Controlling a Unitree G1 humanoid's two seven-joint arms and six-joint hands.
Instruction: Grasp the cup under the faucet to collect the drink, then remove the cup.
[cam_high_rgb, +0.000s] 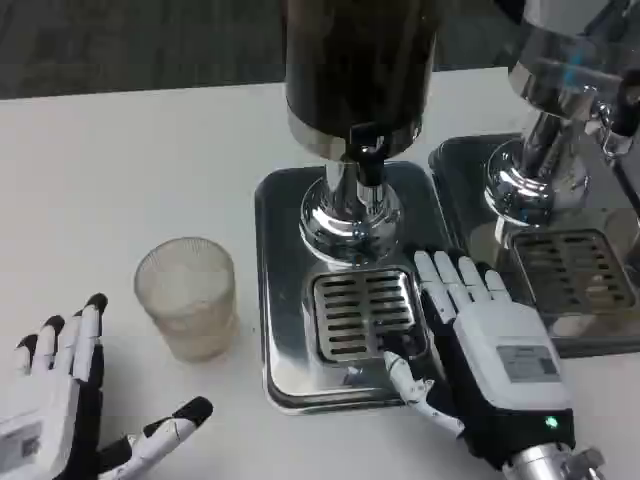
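Nearest, the left hand (60, 400) lies open and empty on the white worktop (130, 170). The right hand (480, 345) rests flat, fingers together, on the dispenser's steel tray (285, 300). The ribbed cup (188, 297) stands left of the tray, not under the faucet (368, 155) beyond.

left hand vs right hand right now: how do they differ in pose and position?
The left hand lies on the bare white table, fingers spread, beside the ribbed cup without touching it. The right hand rests on the steel drip tray of the dispenser, fingers lying flat and together along the grate. The left shows its white back; so does the right. Both hold nothing.
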